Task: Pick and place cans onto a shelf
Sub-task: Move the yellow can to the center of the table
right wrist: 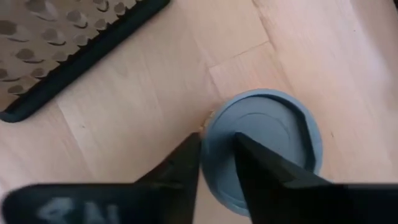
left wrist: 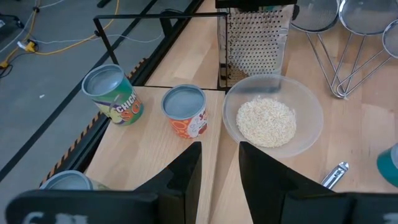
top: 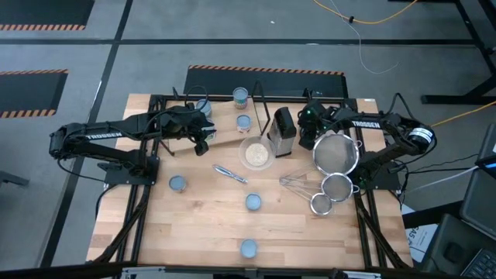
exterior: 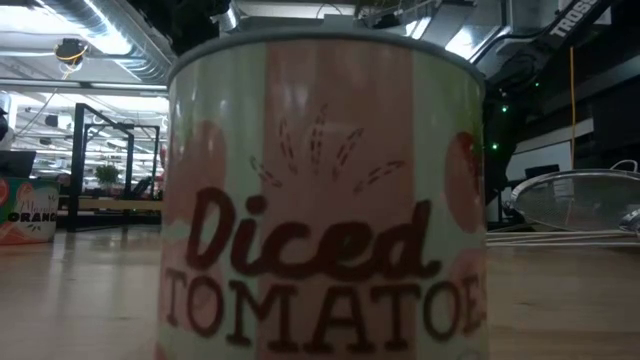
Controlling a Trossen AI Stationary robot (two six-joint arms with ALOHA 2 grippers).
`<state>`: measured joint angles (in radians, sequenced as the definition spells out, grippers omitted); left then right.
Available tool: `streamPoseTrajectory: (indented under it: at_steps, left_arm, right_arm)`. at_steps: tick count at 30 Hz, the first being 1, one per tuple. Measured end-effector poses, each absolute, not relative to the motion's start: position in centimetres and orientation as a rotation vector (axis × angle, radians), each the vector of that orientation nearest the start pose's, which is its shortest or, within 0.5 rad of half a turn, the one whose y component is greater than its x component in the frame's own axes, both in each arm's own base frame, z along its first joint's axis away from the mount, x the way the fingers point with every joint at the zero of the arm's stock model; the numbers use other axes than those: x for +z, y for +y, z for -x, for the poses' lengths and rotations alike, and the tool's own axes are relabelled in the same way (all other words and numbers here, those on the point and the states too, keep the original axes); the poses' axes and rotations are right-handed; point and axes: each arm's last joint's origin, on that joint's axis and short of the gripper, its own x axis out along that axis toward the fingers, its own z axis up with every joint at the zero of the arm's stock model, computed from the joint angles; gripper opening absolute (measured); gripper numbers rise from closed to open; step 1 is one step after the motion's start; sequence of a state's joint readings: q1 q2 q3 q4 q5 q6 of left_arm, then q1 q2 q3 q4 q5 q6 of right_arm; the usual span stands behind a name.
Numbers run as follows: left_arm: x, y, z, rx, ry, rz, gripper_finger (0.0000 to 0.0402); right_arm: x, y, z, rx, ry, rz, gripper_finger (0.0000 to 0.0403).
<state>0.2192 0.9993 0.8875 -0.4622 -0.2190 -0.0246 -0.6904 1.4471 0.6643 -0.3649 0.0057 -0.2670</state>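
- The small short cylindrical tins with pale blue-grey round tops are likely handling as stiff, fairly weighty for their size and smooth-walled, so a hold across the round side wall, below the rim, looks safest; a pinch on the flat lid alone would probably slip.
- The right gripper [right wrist: 216, 163] is hovering directly above one blue-grey-topped tin [right wrist: 264, 149] standing on the wooden tabletop [right wrist: 124, 124] beside the dark-framed metal box grater [right wrist: 56, 43]. Its two dark fingers are standing narrow, close together astride the rim wall, one outside the tin and the other over its lid, and the rim is sitting between them.
- The left gripper [left wrist: 219, 171] is waiting over the flat rectangular pale-wood shelf board [left wrist: 149, 149], its fingers slightly apart and holding nothing.
- On that shelf, an orange-labelled tin [left wrist: 185, 111] and a tilted green-labelled tin [left wrist: 113, 94] are already sitting just ahead of the left gripper, with the clear bowl of white grains [left wrist: 272, 115] beside them.
- Three more tins [top: 177, 184] [top: 253, 202] [top: 248, 248] are lying well apart on the near tabletop; a diced-tomato tin [exterior: 320, 200] is filling the low view.
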Motion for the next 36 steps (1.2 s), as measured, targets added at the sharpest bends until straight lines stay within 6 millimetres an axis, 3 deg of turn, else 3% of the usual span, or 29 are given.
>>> streamPoseTrajectory:
  at_steps: [6, 14, 19, 28, 36]
  left_arm:
    - [30.6, 5.1, -20.2, 0.433, 0.573, 0.024, 0.0099]
    - [30.6, 5.1, -20.2, 0.433, 0.573, 0.024, 0.0099]
    - [30.6, 5.1, -20.2, 0.433, 0.573, 0.024, 0.0099]
    - [30.6, 5.1, -20.2, 0.433, 0.573, 0.024, 0.0099]
    - [30.6, 5.1, -20.2, 0.433, 0.573, 0.024, 0.0099]
  right_arm:
    - [14.8, -15.5, -18.8, -0.467, 1.162, -0.160, 0.0015]
    - [15.1, -15.5, -18.7, -0.459, 1.198, -0.173, 0.0023]
    - [16.5, -15.8, -18.8, -0.491, 1.291, -0.164, 0.0011]
    - [21.8, -16.6, -19.5, -0.509, 1.390, -0.154, 0.0013]
    - [29.2, -17.1, -19.8, -0.570, 1.421, -0.103, 0.0016]
